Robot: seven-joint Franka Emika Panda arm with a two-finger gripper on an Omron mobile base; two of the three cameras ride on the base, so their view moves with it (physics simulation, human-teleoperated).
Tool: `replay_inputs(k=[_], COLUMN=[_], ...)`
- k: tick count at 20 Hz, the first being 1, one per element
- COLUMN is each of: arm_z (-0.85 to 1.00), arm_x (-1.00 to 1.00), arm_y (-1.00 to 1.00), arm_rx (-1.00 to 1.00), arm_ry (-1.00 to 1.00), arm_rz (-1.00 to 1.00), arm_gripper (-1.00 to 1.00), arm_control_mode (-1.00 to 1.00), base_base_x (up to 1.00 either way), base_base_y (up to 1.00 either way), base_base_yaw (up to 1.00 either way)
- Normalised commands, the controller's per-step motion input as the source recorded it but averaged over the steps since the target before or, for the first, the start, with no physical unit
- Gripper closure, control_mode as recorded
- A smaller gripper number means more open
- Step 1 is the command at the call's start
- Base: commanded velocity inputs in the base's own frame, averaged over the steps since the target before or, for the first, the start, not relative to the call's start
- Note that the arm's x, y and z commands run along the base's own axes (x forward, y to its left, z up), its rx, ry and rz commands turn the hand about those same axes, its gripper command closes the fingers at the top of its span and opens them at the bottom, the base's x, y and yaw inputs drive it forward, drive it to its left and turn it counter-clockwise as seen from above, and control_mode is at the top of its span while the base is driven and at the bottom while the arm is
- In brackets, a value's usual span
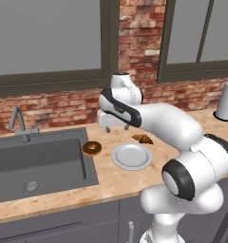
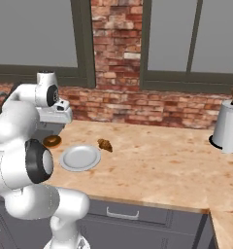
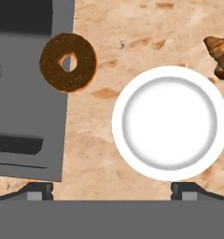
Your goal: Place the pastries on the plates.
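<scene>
A: Where do the pastries sit?

B: The brown ring doughnut with dark glaze (image 1: pixel 91 148) lies on the speckled beige stone tabletop (image 1: pixel 135 180), overlapping the rim of the dark grey sink (image 1: pixel 35 163). The golden-brown crescent croissant (image 1: pixel 143 138) rests farther right, just beyond the round white shallow plate (image 1: pixel 131 156).

A: Is anything on that plate?

B: No, it is bare, lying between the two pastries and touching neither.

A: And the jaws?

B: The white two-finger gripper (image 3: pixel 111 189) hangs above the tabletop, jaws spread wide, holding nothing. In the hand view the plate lies ahead of its tips.

A: Anything else?

B: A white cylindrical canister (image 2: pixel 227 127) stands far right, by the red brick wall (image 2: pixel 119 58).
</scene>
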Motion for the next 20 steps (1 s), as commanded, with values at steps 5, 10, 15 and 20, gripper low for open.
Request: replay_inputs(k=[5, 10, 15, 20], arm_z=[-0.56, -0.34, -0.31, -0.28], arm_x=[0.3, 0.34, 0.33, 0.29], arm_y=[0.1, 0.1, 0.1, 0.12], arm_rx=[0.0, 0.0, 0.0, 0.0], arm_ry=[0.0, -0.02, -0.01, 0.0], arm_rz=[0.01, 0.0, 0.0, 0.0], arm_gripper=[-1.0, -1.0, -1.0, -1.0], arm_control_mode=[-1.0, -1.0, -1.0, -1.0], base_base_x=[0.0, 0.0, 0.0, 0.0], base_base_y=[0.0, 0.0, 0.0, 0.0], base_base_yaw=[0.0, 0.0, 0.0, 0.0])
